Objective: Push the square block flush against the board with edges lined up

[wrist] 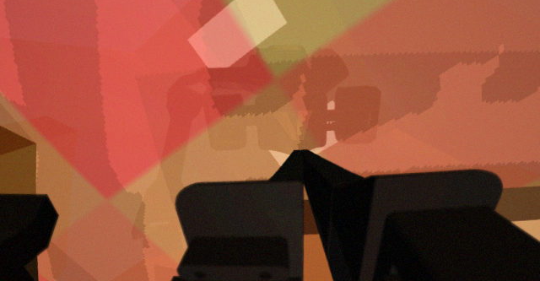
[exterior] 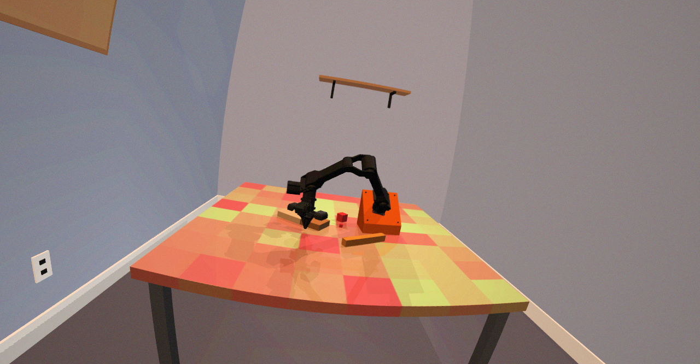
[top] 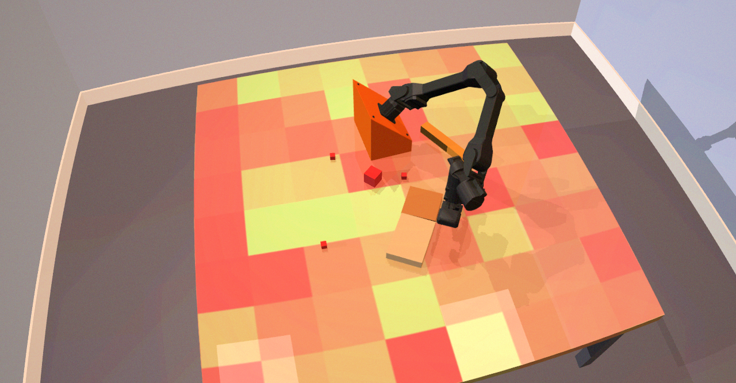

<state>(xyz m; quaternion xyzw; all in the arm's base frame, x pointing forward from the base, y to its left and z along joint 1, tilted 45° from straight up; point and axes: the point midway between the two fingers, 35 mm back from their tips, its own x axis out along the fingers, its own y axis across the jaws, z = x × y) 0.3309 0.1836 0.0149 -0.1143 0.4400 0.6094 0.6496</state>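
The square block (top: 421,202) (exterior: 319,225) (wrist: 313,257) is flat and smooth, a burnt-orange slab with crisp corners and darker sides. It lies on the desk (top: 278,288) (exterior: 332,310) at one end of the board (top: 411,239) (exterior: 287,216) (wrist: 524,228), a pale tan oblong with a matte face and grey-brown edges. From above, the two seem to meet along that end, their outer edges roughly in line; a thin dark line shows near one corner, and I can't tell whether the contact is full.

The claw (top: 449,215) (exterior: 305,226) (wrist: 299,156) is clenched on nothing, its black fingers tapering to a joined point just beside the block. Whether they touch it is unclear.

The jointed black arm (top: 491,123) (exterior: 337,167) bends out from a bright orange wedge (top: 388,146) (exterior: 381,227) with flat faces and small dark holes. An orange bar (top: 437,137) (exterior: 363,239) (wrist: 18,170), long and square-cut, lies near the wedge. A glossy-looking red cube (top: 372,176) (exterior: 342,217) sits between wedge and block, with a tiny red cube (top: 403,175) (exterior: 340,225) near it. The desk is patterned in coral, yellow-green and ochre squares.
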